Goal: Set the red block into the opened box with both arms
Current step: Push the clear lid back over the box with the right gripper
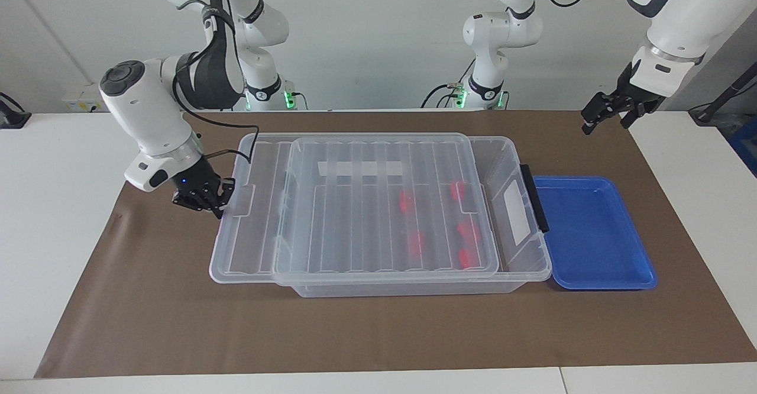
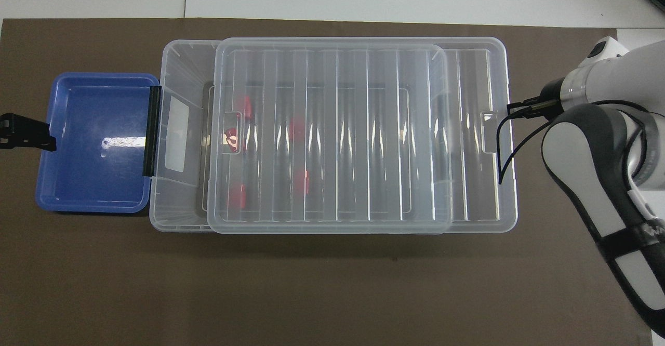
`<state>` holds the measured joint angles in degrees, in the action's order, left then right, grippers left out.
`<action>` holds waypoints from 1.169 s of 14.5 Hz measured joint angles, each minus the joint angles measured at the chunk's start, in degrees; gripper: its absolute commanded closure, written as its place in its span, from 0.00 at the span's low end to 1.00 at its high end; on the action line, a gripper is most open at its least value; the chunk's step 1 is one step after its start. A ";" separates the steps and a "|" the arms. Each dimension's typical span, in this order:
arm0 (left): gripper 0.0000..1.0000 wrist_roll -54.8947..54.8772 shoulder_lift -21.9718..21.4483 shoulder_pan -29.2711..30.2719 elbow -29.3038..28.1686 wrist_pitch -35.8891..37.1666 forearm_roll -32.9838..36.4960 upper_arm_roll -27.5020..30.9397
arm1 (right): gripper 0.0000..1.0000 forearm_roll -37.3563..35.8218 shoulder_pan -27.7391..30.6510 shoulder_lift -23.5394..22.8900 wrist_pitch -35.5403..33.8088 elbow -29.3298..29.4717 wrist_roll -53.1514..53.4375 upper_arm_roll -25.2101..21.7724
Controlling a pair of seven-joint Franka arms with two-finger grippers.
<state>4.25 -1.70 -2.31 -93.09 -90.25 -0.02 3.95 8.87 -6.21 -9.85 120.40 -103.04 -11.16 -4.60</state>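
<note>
As the table is being read across the facing view, from the right arm's end to the left arm's end, the right gripper is being met first. Its fingertips are being held clenched together with nothing between them. They are being pressed against the end edge of the lid, beside the lid's moulded tab. In the overhead view the same contact is being shown at the lid's rim, where the right gripper is meeting it.

The clear, ribbed lid is being carried flat on the box, offset toward the right arm's end. It is overhanging the box at that end, while a narrow strip of the box's opening is being left uncovered at the left arm's end. The box is being supported on the brown mat.

Five red blocks are being seen through the lid, lying on the box floor in the half toward the left arm's end. All five are being covered by the lid, and none is being gripped.

A white label and a black handle are being carried on the box's end wall toward the left arm's end. The blue tray is lying just beside that wall.

The left gripper is being held up in the air at the left arm's end of the table, over the edge of the mat. Its fingers are being kept spread and released, with nothing grasped, and the arm is waiting.
</note>
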 measured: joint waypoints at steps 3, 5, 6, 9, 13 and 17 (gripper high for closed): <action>0.00 0.00 0.00 0.00 0.00 0.00 0.00 0.00 | 1.00 0.00 -2.22 -0.08 0.56 -0.60 2.47 0.04; 0.00 0.00 0.00 0.00 0.00 0.00 0.00 0.00 | 1.00 0.00 -3.23 -0.19 0.93 -0.82 3.68 0.04; 0.00 0.00 0.00 0.00 0.00 0.00 0.00 0.00 | 1.00 0.00 -3.63 -0.24 1.06 -0.85 4.08 0.05; 0.00 0.00 0.00 0.01 0.00 0.00 0.00 0.00 | 1.00 0.00 -4.43 -0.31 1.29 -0.89 4.51 0.04; 0.00 0.00 0.00 0.01 0.00 0.02 0.00 0.00 | 1.00 1.42 -4.87 -0.32 1.29 -1.00 4.71 0.03; 0.00 0.00 0.00 0.01 0.00 0.02 0.00 0.00 | 1.00 4.10 -4.93 -0.32 1.29 -1.18 4.71 -0.09</action>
<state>4.25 -1.70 -2.30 -93.09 -90.22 -0.02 3.95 12.97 -11.14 -10.16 121.69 -104.22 -6.45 -4.68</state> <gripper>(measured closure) 0.000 0.991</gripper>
